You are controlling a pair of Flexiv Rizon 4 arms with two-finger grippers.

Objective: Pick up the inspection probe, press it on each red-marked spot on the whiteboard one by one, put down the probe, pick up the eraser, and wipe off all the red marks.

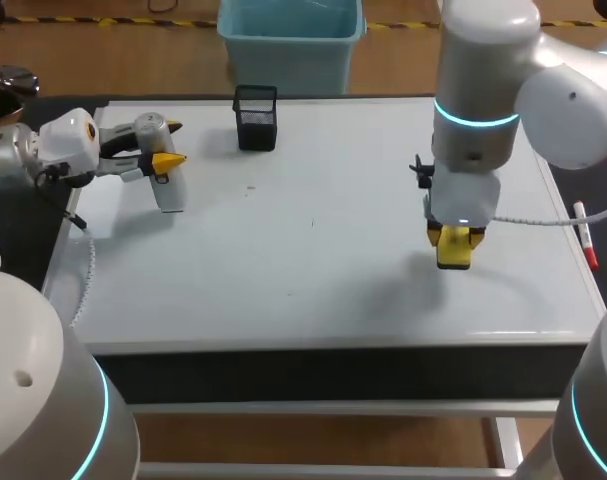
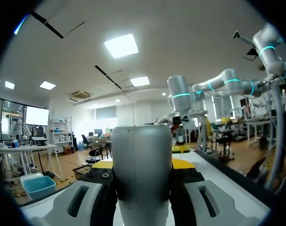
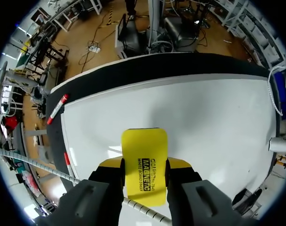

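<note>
right gripper [image 3: 145, 165] pinches the yellow eraser [image 3: 144, 148], black print on it; left gripper [image 2: 143, 164] clamps the grey probe [image 2: 142, 150].

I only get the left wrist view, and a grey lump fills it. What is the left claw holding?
Observer: The probe. In the head view the left claw holds it over the left end of the whiteboard.
Operator: What is the other arm doing?
Observer: Its right claw is shut on a yellow eraser, which is held above the whiteboard.
Operator: Any red marks to wipe?
Observer: None that I can see. A red marker lies beside the whiteboard's right edge.
</note>
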